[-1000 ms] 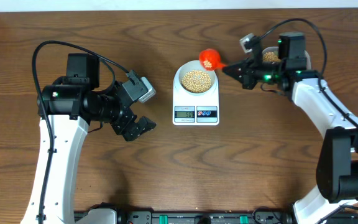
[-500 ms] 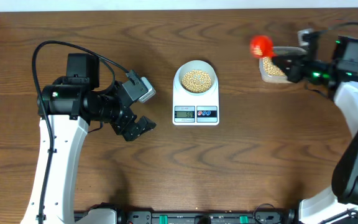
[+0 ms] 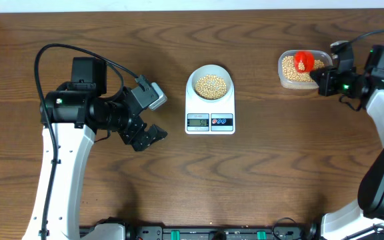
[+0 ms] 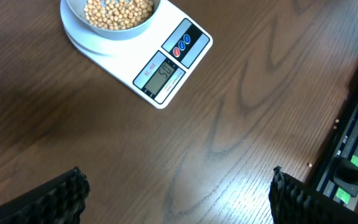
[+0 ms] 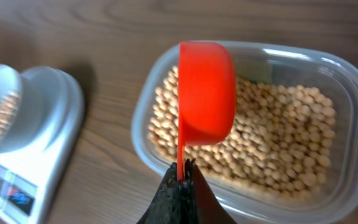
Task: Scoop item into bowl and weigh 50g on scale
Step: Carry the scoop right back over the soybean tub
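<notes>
Hovering over the tabletop (image 3: 259, 180) at left, left claw (image 3: 149, 135) gapes wide with nothing in it, bowl (image 3: 210, 67) filled with beans (image 3: 210, 85) sits on scale (image 3: 209, 113) at centre, right claw (image 5: 180, 183) pinches tight on red scoop (image 5: 206, 93) handle, scoop above clear tub (image 5: 347, 68) of beans at right.

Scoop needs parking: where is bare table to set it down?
Bare wood between the scale and the tub, and the stretch in front of the scale. Crowded at the tub, where the right pincer holds the scoop, and beside the left pincer.
</notes>
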{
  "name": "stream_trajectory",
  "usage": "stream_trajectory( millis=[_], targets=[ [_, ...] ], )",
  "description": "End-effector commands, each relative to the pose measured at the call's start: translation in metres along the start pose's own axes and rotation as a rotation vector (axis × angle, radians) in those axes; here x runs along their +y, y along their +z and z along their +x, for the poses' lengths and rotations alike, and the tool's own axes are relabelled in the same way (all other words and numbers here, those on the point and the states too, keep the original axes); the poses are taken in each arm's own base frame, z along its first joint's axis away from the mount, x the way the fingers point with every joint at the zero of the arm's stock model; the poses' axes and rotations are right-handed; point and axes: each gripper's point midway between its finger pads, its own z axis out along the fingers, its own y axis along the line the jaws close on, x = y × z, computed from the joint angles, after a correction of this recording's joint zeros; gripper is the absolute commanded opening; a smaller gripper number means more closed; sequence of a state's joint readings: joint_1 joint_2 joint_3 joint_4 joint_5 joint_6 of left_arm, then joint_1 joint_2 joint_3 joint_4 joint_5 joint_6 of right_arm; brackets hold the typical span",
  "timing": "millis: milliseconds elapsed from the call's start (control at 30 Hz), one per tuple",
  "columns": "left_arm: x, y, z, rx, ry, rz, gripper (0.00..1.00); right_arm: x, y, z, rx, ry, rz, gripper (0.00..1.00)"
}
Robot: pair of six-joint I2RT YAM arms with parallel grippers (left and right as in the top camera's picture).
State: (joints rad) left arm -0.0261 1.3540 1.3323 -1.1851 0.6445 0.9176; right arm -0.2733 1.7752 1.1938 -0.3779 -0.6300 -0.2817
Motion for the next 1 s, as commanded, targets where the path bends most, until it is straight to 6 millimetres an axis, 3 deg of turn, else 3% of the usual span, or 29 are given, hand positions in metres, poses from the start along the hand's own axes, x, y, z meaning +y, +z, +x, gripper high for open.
stream_trajectory(
  millis=[0,267,467,667,800,967],
  targets=[
    [0.0,-0.001,0.001,0.002,0.008,-0.002,0.95,-0.01,-0.002,0.0,0.046,-0.099,0.155,0.01],
    [0.0,-0.001,0.001,0.002,0.008,-0.002,0.95,-0.015,0.001,-0.001,0.161,-0.323,0.406,0.01],
    [0.0,-0.001,0.001,0.002,0.008,-0.002,0.95,-0.002,-0.025,-0.025,0.155,-0.449,0.577,0.01],
    [0.0,-0.001,0.001,0.002,0.008,-0.003,0.95,0.015,-0.052,-0.044,0.089,-0.477,0.601,0.01],
    [0.0,-0.001,0.001,0.002,0.008,-0.002,0.95,0.015,-0.053,-0.036,0.12,-0.467,0.591,0.01],
    [0.0,-0.001,0.001,0.002,0.008,-0.002,0.95,0.029,-0.065,-0.039,0.036,-0.268,0.557,0.01]
  ],
)
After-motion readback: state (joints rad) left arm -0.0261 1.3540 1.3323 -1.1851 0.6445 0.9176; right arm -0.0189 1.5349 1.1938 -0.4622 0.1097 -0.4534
